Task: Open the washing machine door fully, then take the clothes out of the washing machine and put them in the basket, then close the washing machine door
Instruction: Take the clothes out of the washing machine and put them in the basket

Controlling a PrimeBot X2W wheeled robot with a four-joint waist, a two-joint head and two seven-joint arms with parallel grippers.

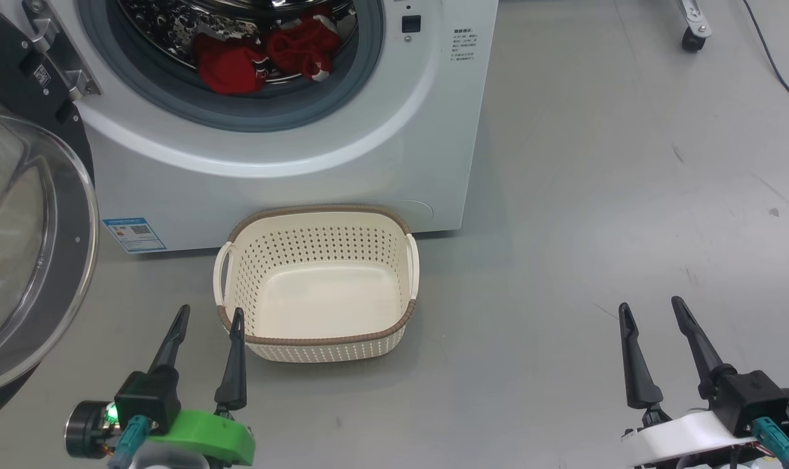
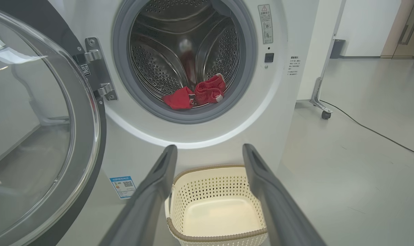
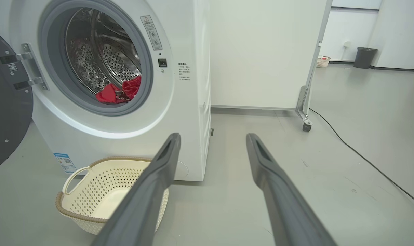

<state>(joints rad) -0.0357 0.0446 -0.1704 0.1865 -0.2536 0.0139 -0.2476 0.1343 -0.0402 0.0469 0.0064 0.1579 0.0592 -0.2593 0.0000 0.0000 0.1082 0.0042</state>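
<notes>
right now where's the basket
In the head view the basket sits empty on the floor at centre, just in front of the washing machine; the left end effector is beside its near left corner.

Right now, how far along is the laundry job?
Done: the round black-rimmed glass door stands wide open. In hand: nothing; left gripper and right gripper are open, empty. Left: the red fabric clothes lie in the steel drum, the cream perforated basket is empty, the door needs closing.
</notes>
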